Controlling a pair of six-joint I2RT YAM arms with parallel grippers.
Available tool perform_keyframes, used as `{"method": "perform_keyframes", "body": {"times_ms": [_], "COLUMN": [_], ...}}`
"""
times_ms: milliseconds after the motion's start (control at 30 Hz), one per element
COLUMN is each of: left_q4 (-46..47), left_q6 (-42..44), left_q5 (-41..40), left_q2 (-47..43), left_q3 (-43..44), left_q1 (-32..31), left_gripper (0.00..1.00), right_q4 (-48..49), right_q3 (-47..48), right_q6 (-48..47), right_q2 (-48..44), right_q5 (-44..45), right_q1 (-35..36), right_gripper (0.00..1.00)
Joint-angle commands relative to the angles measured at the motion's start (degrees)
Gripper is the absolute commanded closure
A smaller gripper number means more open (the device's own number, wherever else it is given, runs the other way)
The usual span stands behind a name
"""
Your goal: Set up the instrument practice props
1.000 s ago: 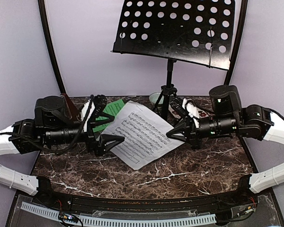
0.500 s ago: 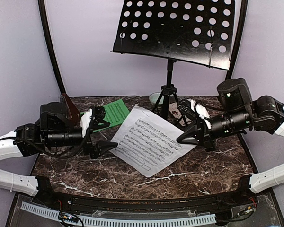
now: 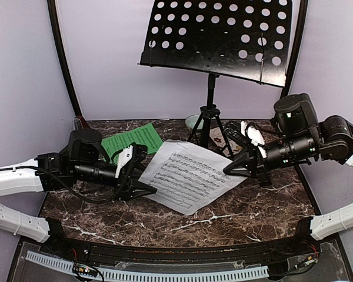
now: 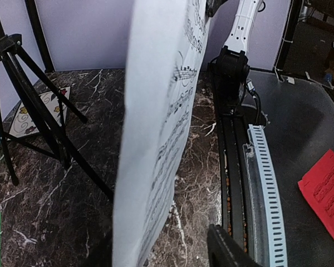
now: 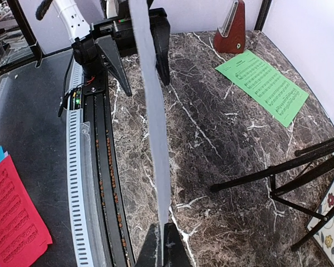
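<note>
The black perforated music stand (image 3: pixel 217 38) rises on its tripod (image 3: pixel 207 120) at the back of the table. A white sheet of printed music (image 3: pixel 188 173) hangs above the table, and my right gripper (image 3: pixel 227 170) is shut on its right edge (image 5: pixel 156 139). My left gripper (image 3: pixel 148 171) is at the sheet's left edge. In the left wrist view the sheet (image 4: pixel 156 139) passes between its fingers, which stand apart with a gap at the right finger (image 4: pixel 225 250). The green sheet (image 3: pixel 132 140) lies flat at the back left. The red-brown metronome (image 5: pixel 232 34) stands in the far left corner.
A pale green bowl (image 3: pixel 193 121) and a cream patterned tile (image 4: pixel 36 111) sit by the tripod's feet. The tripod legs (image 5: pixel 278 172) spread low over the marble. A slotted cable rail (image 3: pixel 165 273) runs along the near edge. Red sheets (image 5: pixel 11 217) lie beyond it.
The right gripper has drawn the white sheet up and to the right. My left gripper has swung right to the sheet's left edge, and its jaws have narrowed. The green sheet is now uncovered.
</note>
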Motion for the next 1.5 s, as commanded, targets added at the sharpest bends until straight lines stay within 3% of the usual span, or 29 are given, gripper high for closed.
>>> {"method": "perform_keyframes", "body": {"times_ms": [0,267,400,433,467,500,567,633,700,833,933,1167,1333,1467], "left_q4": [5.9,9.1,11.8,12.8,13.3,13.4,13.7,14.3,14.8,14.0,13.4,11.2,15.9,13.4], "left_q6": [0.1,-0.8,-2.3,-3.1,-3.5,-3.9,-5.1,-7.0,-9.0,-12.0,-14.1,-24.6,-37.1,-38.3], "left_q5": [4.4,7.1,7.6,7.4,7.2,6.8,6.1,6.1,7.5,9.3,9.3,11.1,12.1,8.7], "left_q2": [-1.0,0.8,1.4,1.3,1.1,1.0,0.9,1.4,2.5,6.2,9.2,18.1,22.3,26.4], "left_q3": [0.6,2.1,3.2,3.4,3.8,4.9,7.2,10.5,14.7,24.2,30.9,48.9,53.8,62.3], "left_q1": [0.0,0.0,0.0,0.0,0.0,0.0,0.3,1.2,2.5,4.0,5.2,11.2,19.0,19.6], "left_gripper": [0.55,0.76,1.00,1.00,1.00,1.00,1.00,1.00,1.00,1.00,1.00,1.00,1.00,1.00], "right_q4": [0.8,0.2,0.7,1.2,2.0,3.0,4.6,7.2,11.0,18.3,20.0,26.8,29.5,32.3], "right_q3": [1.6,3.3,4.2,4.4,4.6,4.8,5.4,6.3,6.8,8.4,12.2,14.4,16.7,18.2], "right_q6": [-0.4,-1.1,-1.4,-1.1,-0.4,0.6,3.0,5.0,6.2,8.0,11.4,13.1,13.9,13.8], "right_q2": [-1.6,-0.7,-0.8,-1.1,-1.4,-1.8,-3.0,-4.7,-6.8,-9.8,-9.7,-9.6,-6.9,-3.8], "right_q5": [1.0,0.9,1.4,2.2,3.8,5.8,10.0,14.1,16.9,22.1,31.8,46.6,50.6,51.2], "right_q1": [0.5,0.7,0.7,0.7,0.7,0.7,0.7,0.7,0.7,0.7,0.7,0.7,0.6,0.3], "right_gripper": [1.00,1.00,1.00,1.00,0.95,0.82,0.42,0.27,0.21,0.20,0.30,0.35,0.36,0.32]}}
